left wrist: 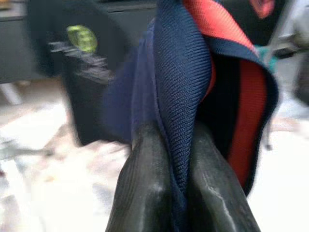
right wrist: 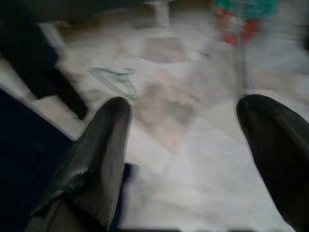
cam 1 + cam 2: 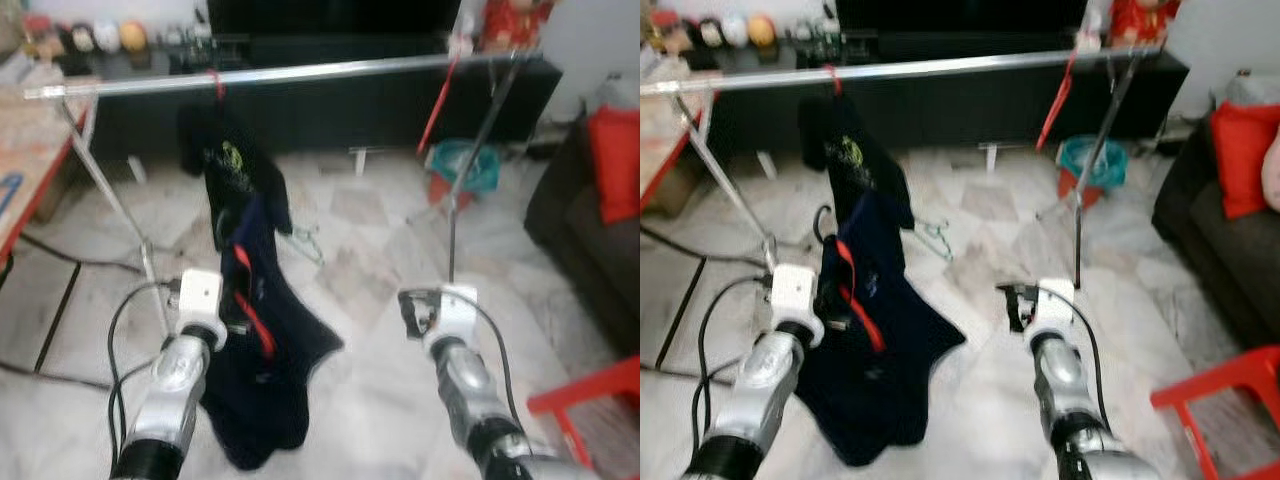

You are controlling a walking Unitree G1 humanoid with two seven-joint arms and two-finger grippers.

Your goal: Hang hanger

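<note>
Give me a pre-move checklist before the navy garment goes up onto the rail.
1. Left gripper shut on the navy garment: ok, fabric is pinched between its fingers.
2. Dark hanger seated inside the garment: cannot tell, just its hook shows.
3. Right gripper open and free to help: ok, nothing between its fingers.
4. Free space on the rail: ok, bare bar right of the hung dark shirt.
5. Garment clear of the floor: cannot tell.
6. Spare hanger on the floor out of the way: ok, it lies beyond the garment.
</note>
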